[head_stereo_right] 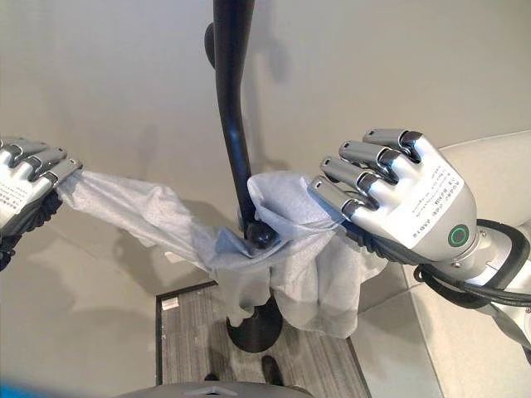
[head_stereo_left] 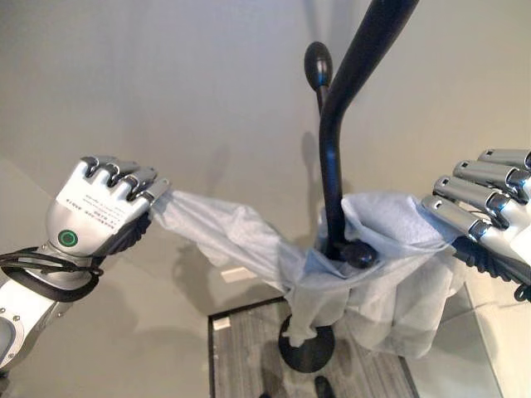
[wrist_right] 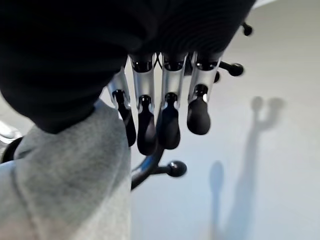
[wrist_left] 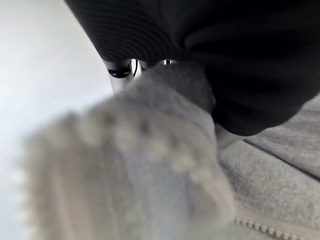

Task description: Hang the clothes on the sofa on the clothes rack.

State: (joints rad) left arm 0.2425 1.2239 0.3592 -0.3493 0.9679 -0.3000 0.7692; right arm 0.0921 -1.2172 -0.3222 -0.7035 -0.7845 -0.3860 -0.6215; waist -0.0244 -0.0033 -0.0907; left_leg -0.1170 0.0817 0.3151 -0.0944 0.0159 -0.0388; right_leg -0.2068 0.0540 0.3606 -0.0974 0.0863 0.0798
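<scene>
A light grey zip-up garment [head_stereo_left: 249,240] is draped over a low knobbed hook [head_stereo_left: 359,254] of the black clothes rack [head_stereo_left: 332,149]. Its body hangs down toward the rack's round base [head_stereo_left: 307,348]. My left hand [head_stereo_left: 91,215] is left of the rack, its fingers curled round a zipped edge that stretches out sideways. The left wrist view has the fleecy cloth [wrist_left: 140,165] bunched in the palm. My right hand [head_stereo_right: 415,207] is just right of the pole, fingers bent over the garment's upper edge. Cloth [wrist_right: 75,185] lies under its palm, with a hook [wrist_right: 175,169] beyond the fingers [wrist_right: 167,120].
The rack stands on a dark striped mat [head_stereo_left: 249,348] on a pale floor. Another knobbed hook [head_stereo_left: 318,65] sticks out higher on the pole. A pale raised surface [head_stereo_right: 498,157] lies at the right, behind my right arm.
</scene>
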